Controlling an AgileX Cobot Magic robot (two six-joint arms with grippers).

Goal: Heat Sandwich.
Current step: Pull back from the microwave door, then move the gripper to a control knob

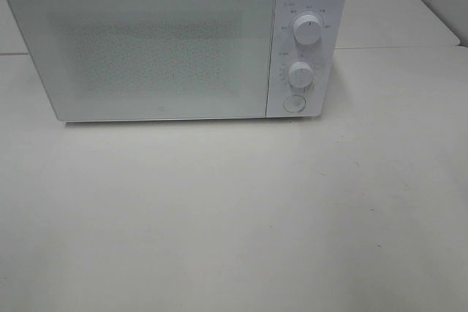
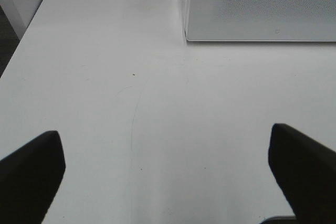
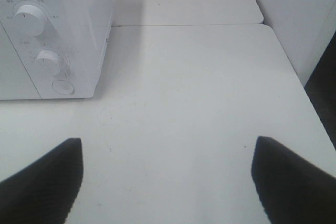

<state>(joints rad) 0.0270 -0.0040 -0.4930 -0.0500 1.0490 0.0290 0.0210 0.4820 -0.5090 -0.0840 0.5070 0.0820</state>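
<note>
The sandwich is out of view in every frame. A white microwave [image 1: 175,42] stands at the back of the table with its door [image 1: 146,47] shut. Neither gripper appears in the exterior high view. In the left wrist view my left gripper [image 2: 167,174] is open over bare table, its dark fingers [image 2: 31,174] spread wide, with the microwave's lower left corner [image 2: 257,6] ahead. In the right wrist view my right gripper [image 3: 167,179] is open too, with nothing between its fingers [image 3: 44,182], near the microwave's control panel [image 3: 44,51].
The control panel carries two round knobs [image 1: 308,28] [image 1: 300,74] and a round button [image 1: 293,103]. The white table [image 1: 234,217] spreads in front of the microwave. Its left edge [image 2: 13,51] and right edge [image 3: 304,87] show in the wrist views.
</note>
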